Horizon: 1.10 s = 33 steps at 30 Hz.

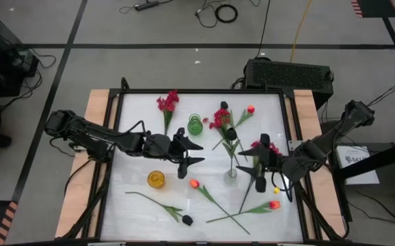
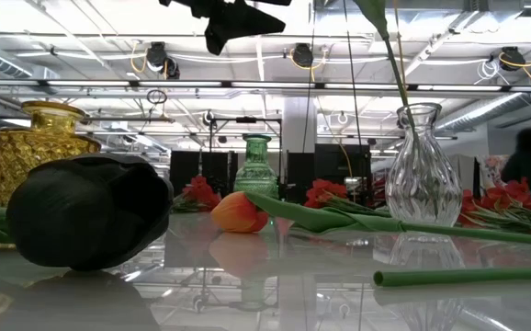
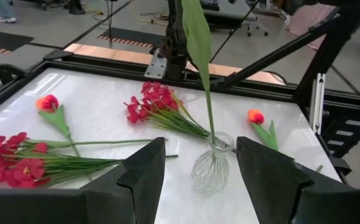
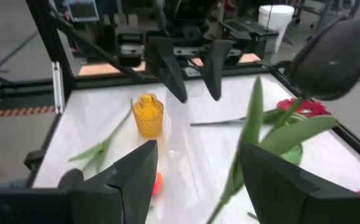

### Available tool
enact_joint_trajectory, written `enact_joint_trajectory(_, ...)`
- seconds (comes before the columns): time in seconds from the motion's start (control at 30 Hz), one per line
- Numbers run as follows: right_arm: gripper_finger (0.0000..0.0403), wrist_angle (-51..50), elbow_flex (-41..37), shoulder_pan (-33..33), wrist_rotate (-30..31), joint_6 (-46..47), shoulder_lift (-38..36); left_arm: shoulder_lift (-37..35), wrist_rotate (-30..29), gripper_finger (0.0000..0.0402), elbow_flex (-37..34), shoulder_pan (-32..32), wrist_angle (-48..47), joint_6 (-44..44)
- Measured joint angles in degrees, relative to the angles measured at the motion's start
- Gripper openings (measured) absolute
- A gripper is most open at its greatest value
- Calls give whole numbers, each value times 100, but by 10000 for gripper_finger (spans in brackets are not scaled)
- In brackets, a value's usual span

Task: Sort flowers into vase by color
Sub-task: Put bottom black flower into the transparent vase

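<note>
Three vases stand on the white desk (image 1: 136, 137): a green vase (image 1: 195, 124) toward the far side, a yellow vase (image 1: 156, 179) nearer the left arm, a clear glass vase (image 1: 231, 173) between the two arms; we see a black flower (image 4: 332, 59) standing with its stem down in the clear vase, its bloom high and close to the right wrist camera.

Left pincer (image 1: 191, 153) hangs above the desk just beside the yellow vase, fingers half open, nothing between them; right pincer (image 1: 257, 166) sits just beside the clear vase, fingers also apart, and we see no stem pinched in them, so we judge the black flower freshly seated or about to be let stand alone.

Loose flowers lie scattered: crimson sprays (image 1: 168, 102) at the far side, another crimson bunch (image 1: 220, 119) mid-desk, an orange tulip (image 1: 193, 183) and a second black flower (image 1: 186, 220) at the near side, a tulip (image 1: 274, 204) near the right arm.

For the step in hand we would back the right pincer off straight and level, clear of stem and leaf, so the tall flower does not tip the light glass; then take the other black bloom by mid-stem.

Writing: none that we can read; a white box beside the right arm carries print too small to make out.
</note>
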Motion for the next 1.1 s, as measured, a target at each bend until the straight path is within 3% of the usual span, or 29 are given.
enact_joint_trajectory(0.17,219,-508,132,0,-12,68,-2,-31,130,205,200,-245,-259,7)
enact_joint_trajectory(0.43,219,-622,134,0,-160,68,-2,20,-86,205,1109,-1521,-1751,532)
enact_joint_trajectory(0.6,219,-645,136,0,-161,237,-2,123,-560,205,1209,-2222,-2221,-138)
enact_joint_trajectory(0.8,219,-531,136,-7,-158,67,-2,711,-599,203,1200,-2836,-2350,-655)
enact_joint_trajectory(1.1,219,-643,136,-7,-300,-196,-2,1572,-560,184,1196,-3166,-2514,-1584)
